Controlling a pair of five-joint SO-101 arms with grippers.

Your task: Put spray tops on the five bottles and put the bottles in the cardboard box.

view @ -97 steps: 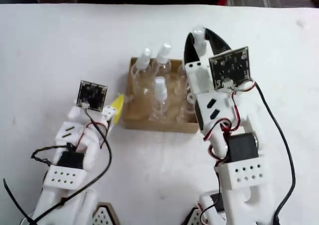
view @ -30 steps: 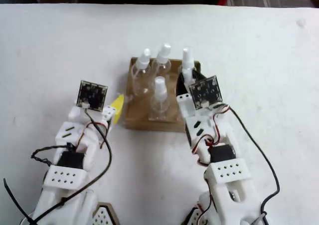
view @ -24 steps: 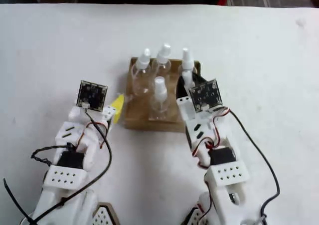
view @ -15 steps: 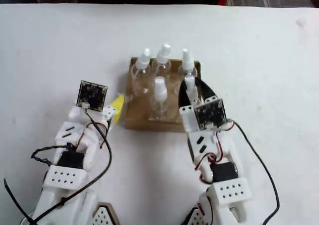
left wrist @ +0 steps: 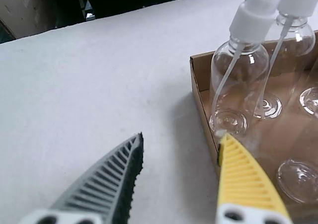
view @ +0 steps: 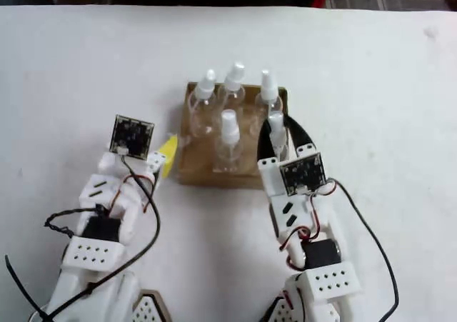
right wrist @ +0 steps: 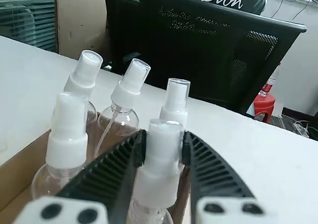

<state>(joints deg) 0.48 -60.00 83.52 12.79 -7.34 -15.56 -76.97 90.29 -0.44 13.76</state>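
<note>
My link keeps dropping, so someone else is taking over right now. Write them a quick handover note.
Left gripper: open, beside the cardboard box.
Right gripper: shut on the spray top of the fifth bottle, at the box's near-right corner.
Done: all five bottles have tops; the four other bottles stand in the box.
To do: release the fifth bottle and withdraw.

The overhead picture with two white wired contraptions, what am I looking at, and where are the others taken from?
Those are two small robot arms at a white table, seen from a fixed camera above. The other two pictures come from cameras on the arms' wrists. A cardboard box holds clear bottles with white spray tops. The left gripper, grey and yellow, is open beside the box, holding nothing. The right gripper, black, is closed on the spray top of the fifth bottle at the box's right side.
</note>
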